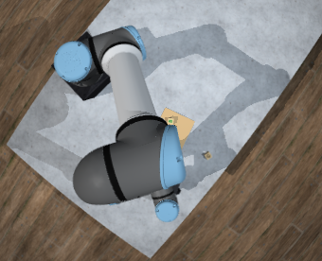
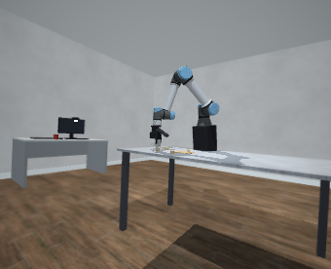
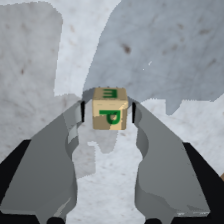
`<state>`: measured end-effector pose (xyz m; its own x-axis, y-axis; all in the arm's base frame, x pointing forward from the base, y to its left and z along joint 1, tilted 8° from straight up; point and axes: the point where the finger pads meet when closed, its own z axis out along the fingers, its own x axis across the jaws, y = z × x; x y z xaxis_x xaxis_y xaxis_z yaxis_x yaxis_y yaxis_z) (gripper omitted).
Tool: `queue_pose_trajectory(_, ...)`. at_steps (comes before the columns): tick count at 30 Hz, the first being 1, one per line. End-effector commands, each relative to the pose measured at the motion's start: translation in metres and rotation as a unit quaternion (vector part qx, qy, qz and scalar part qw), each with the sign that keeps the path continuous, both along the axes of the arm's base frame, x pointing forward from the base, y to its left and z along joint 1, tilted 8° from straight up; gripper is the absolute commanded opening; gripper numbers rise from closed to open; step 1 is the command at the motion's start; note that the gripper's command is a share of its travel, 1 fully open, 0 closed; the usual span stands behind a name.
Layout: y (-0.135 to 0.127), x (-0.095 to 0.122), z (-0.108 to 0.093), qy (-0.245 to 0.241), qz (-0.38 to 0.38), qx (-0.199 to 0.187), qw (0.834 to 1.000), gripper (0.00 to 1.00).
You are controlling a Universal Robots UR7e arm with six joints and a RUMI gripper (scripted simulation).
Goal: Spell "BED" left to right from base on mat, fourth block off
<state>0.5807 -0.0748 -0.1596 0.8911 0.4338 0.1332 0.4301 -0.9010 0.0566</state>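
Observation:
In the wrist view a tan block [image 3: 109, 108] with green letters sits on the grey table, a P on the side facing me. My gripper [image 3: 108, 103] is low around it, one finger on each side, with narrow gaps still showing, so it is open. In the overhead view the arm hides the gripper and this block. The orange mat [image 1: 180, 125] lies partly under the arm, with one green-lettered block [image 1: 170, 121] on it. Another block [image 1: 206, 154] lies off the mat to the right. The side view shows the gripper [image 2: 157, 147] down at the table top.
The robot's black base [image 1: 83, 78] stands at the far left of the table. The table's edge [image 1: 252, 137] runs diagonally close to the right of the loose block. A second desk with a monitor [image 2: 71, 126] stands far off.

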Motion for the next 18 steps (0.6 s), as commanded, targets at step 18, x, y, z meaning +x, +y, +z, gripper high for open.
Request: queue_pose_trajectory(18, 0.0004, 0.0029, 0.001, -0.002, 0.001, -0.001, 1.0, 0.05)
